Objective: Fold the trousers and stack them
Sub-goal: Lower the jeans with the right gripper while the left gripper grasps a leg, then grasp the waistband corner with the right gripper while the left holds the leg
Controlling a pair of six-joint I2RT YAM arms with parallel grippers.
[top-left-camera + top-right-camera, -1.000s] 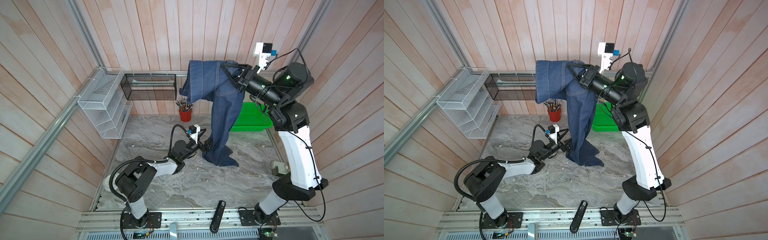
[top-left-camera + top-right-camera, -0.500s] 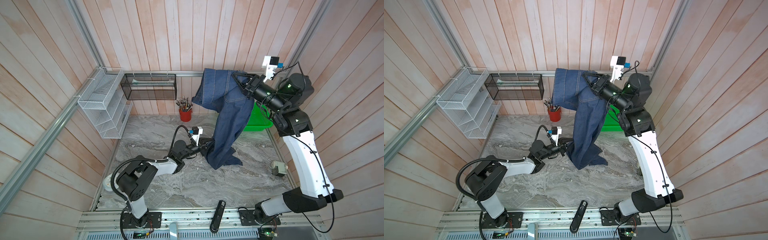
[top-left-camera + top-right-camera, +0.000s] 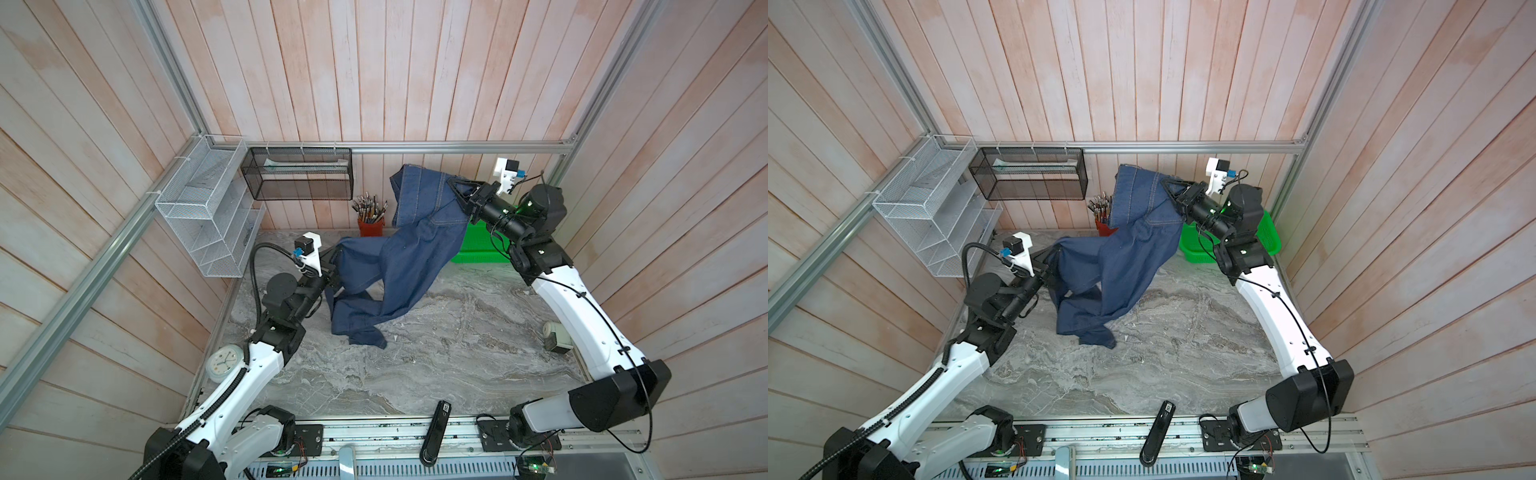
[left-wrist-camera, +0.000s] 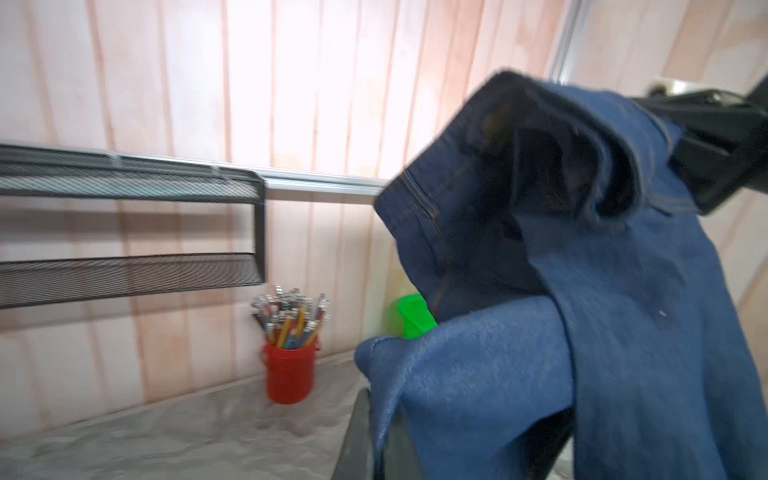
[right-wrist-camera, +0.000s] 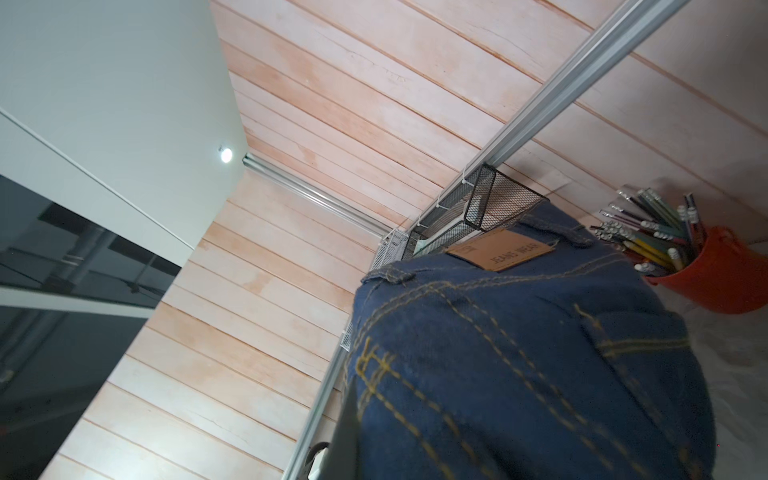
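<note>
Denim up in the air! The trousers (image 3: 415, 266) hang stretched between both sets of jaws. The right jaws are clamped tight on the waist end, high above the desk (image 3: 457, 357), and the tan leather patch (image 5: 500, 249) shows just beyond them in the right wrist view. Lower down, the left jaws are pinched shut on a fold of leg fabric. Beneath the left jaws the leg ends sag onto the desk. A red pencil cup (image 3: 370, 226) stands behind the cloth, between the two grips. A green basket (image 3: 478, 249) sits below the right jaws.
</note>
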